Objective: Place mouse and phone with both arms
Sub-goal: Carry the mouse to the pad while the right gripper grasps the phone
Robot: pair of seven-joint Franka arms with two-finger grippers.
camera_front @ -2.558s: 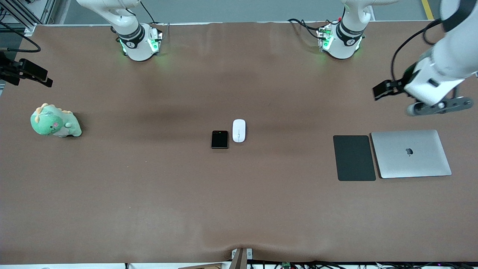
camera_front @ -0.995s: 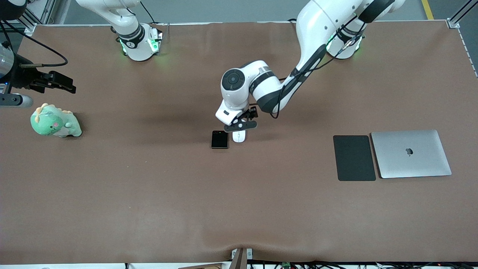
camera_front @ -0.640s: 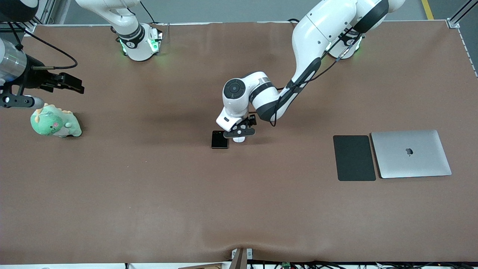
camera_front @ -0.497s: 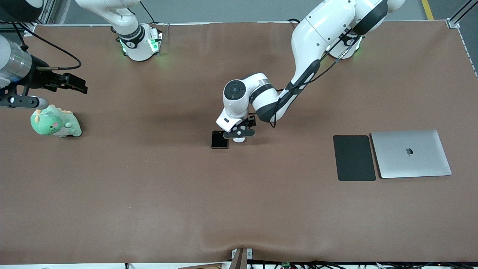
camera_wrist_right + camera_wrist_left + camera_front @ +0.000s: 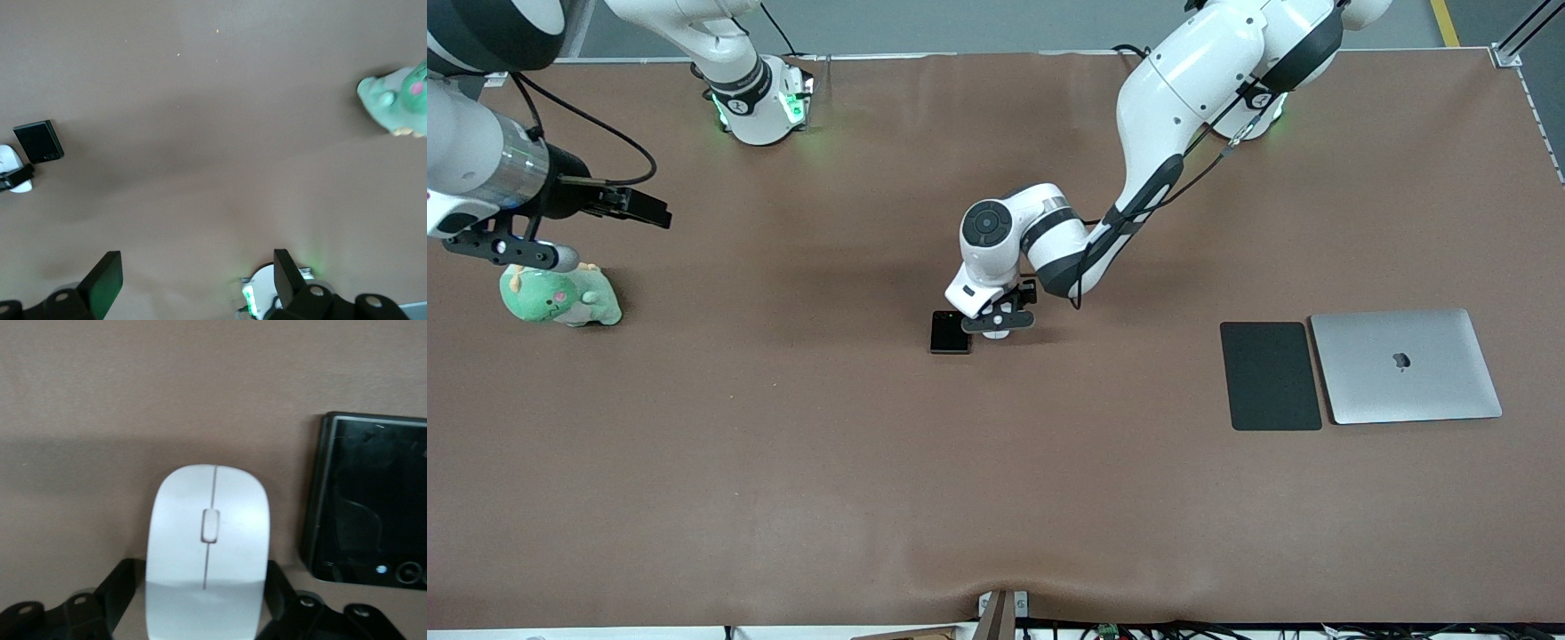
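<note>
Left gripper down at the worktop's middle, black fingers set on either flank of the mouse and closing in the left wrist view, but not yet closed on it. Mouse still resting on the worktop: white, glossy, smooth oval, thin seam and small wheel down its centre. Long axis running from the robots' bases toward the front camera, rounded end away from the left gripper's palm. Mostly hidden under the gripper in the front view.

Just beside the mouse, toward the right arm's end, with a narrow gap: the phone, flat, nearly square, glossy black face, brownish rim, tiny lenses at one end. Edges parallel to the mouse's axis.

Right gripper in the air above the worktop near the right arm's end, fingers spread wide, holding nothing. Nearby, a soft green plush dinosaur, partly covered by the wrist.

Toward the left arm's end, well apart: a matte dark rectangular pad and, close beside it, a closed silver laptop, metallic with rounded corners.

Worktop brown, matte, faintly creased, with broad bare stretches around mouse and phone and between them and the pad.
</note>
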